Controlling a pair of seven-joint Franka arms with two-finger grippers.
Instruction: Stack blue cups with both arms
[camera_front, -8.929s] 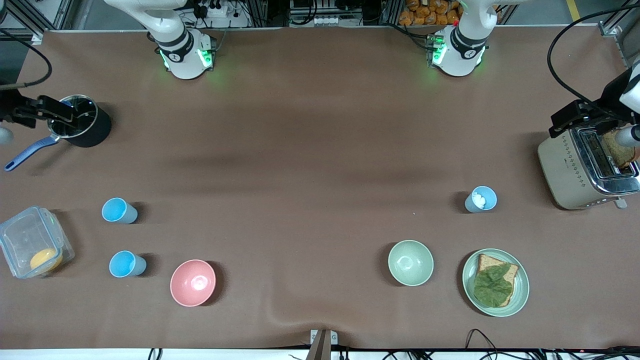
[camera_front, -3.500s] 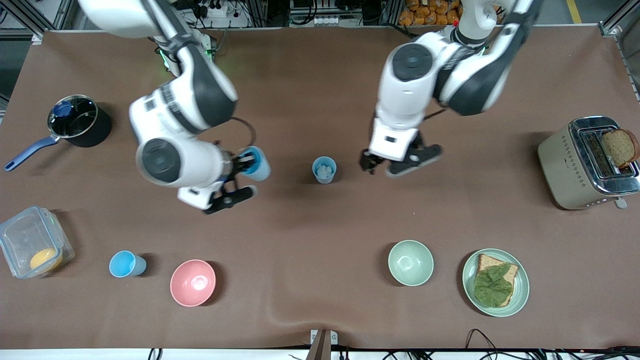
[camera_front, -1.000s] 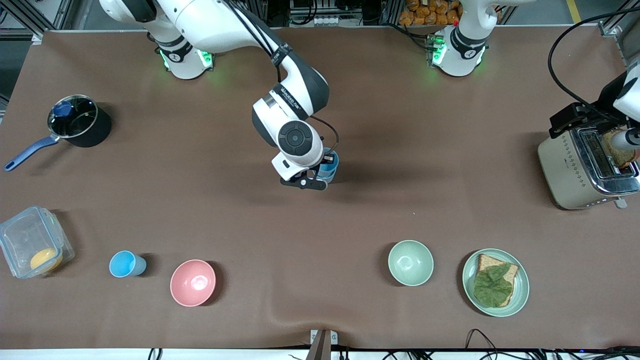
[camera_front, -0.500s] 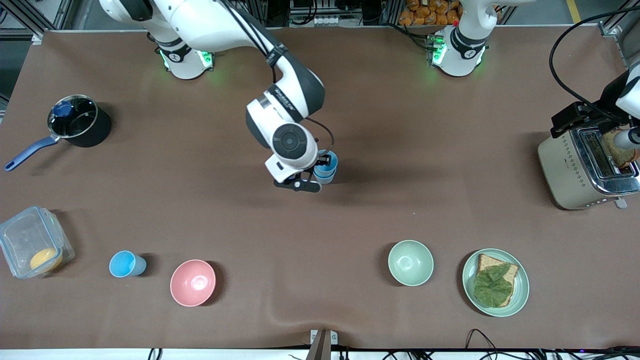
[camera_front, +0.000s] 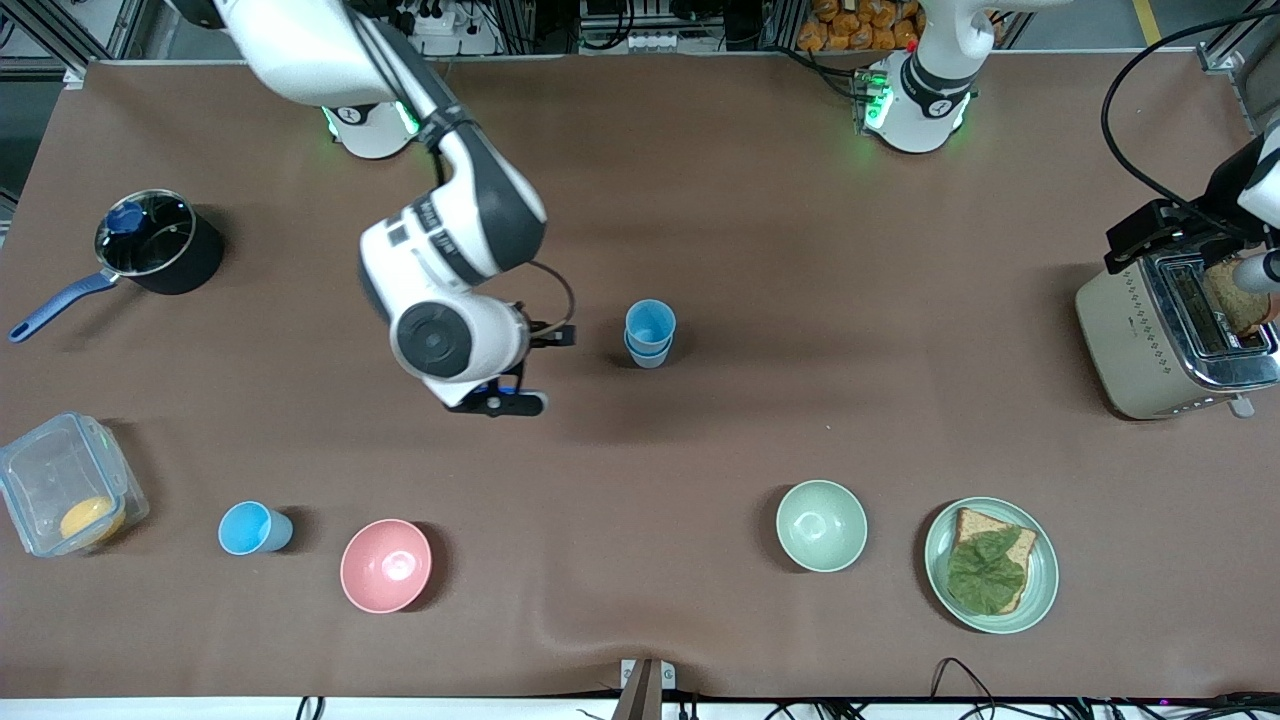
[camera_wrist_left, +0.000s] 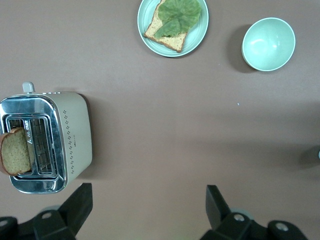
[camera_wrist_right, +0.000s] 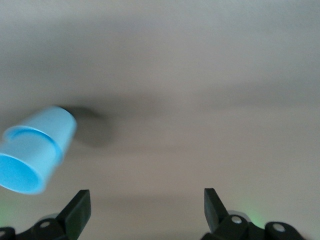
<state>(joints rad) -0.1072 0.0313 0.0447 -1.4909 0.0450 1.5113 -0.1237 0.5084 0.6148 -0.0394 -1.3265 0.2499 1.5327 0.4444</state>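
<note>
Items we cannot fully account for:
- Stacked blue cups (camera_wrist_right: 32, 150): blurred in the right wrist view, cut by the frame edge. Contents of the lower cup (camera_front: 648, 353) hidden by the cup nested in it.
- Left gripper (camera_front: 1170, 232), over the toaster (camera_front: 1150, 340): arm cut off at the frame edge in the front view.
- Bread slice (camera_front: 1238, 300) in the toaster: lower part hidden in the slot.
- Pot (camera_front: 160, 245): we cannot identify the blue object inside.

The brown table (camera_front: 700, 200) bore stacked cups (camera_front: 650, 333) beside the right gripper (camera_front: 528, 370), a lone cup (camera_front: 252, 528), bowls, plate, toaster, pot, container.
</note>
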